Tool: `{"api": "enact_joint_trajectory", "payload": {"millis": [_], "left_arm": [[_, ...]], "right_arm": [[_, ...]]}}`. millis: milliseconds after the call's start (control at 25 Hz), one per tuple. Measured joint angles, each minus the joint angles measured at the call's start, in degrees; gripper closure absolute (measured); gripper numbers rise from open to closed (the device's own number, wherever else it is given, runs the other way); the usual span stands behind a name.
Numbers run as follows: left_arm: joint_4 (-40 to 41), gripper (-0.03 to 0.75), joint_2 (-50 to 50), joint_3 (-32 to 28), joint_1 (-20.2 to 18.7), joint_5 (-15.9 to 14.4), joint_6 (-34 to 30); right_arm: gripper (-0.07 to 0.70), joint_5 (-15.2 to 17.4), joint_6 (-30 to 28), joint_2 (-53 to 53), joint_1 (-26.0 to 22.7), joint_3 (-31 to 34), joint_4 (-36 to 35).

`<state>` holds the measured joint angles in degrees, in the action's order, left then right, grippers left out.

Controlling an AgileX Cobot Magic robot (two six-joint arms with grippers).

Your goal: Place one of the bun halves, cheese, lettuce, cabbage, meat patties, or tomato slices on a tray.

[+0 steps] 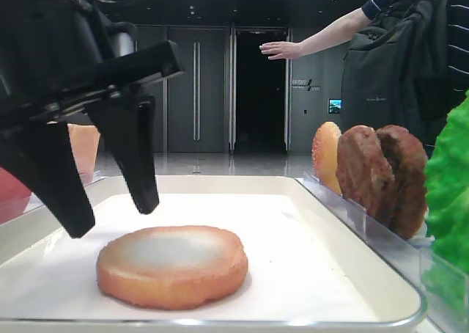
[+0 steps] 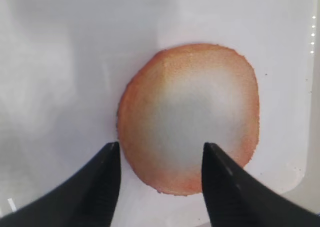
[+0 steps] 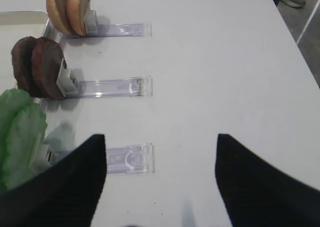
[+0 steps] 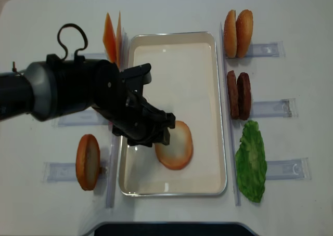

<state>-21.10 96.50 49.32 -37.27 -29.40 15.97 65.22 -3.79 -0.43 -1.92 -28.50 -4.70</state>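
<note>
The left gripper [image 1: 110, 219] is hovering with jaws spread, gripping nothing; a bun half [image 1: 173, 265] is lying flat on the tray [image 1: 352, 274] just below them. The release step looks finished, so the arm likely needs lifting clear. The right gripper [image 3: 160, 177] is idling with jaws apart.

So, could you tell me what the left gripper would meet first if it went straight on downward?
Most likely the bun half lying on the tray; the left gripper hangs open just above its edge.

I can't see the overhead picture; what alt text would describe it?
A round golden-brown bun half lies flat on a cream-white rectangular tray, the black robot arm's left hand open above its edge. Two dark brown meat patties stand right of the tray.
</note>
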Motion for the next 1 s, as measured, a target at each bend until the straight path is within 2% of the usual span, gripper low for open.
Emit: {"api": "enact_joint_trajectory", "payload": {"millis": [160, 560, 760, 1000], "left_arm": [[2.5, 0.313, 0.0, 1.46, 0.0, -1.81, 0.84], [11.65, 0.313, -0.9, 10.56, 0.12, -10.51, 3.8], [15.09, 0.313, -3.43, 13.19, 2.44, -15.03, 4.34], [19.86, 0.314, -7.49, 13.5, 6.72, -19.62, 4.45]], "right_arm": [[0.157, 0.0, 0.0, 0.0, 0.0, 0.0, 0.0], [0.157, 0.0, 0.0, 0.0, 0.0, 0.0, 0.0], [0.157, 0.0, 0.0, 0.0, 0.0, 0.0, 0.0], [0.157, 0.0, 0.0, 0.0, 0.0, 0.0, 0.0]]}}
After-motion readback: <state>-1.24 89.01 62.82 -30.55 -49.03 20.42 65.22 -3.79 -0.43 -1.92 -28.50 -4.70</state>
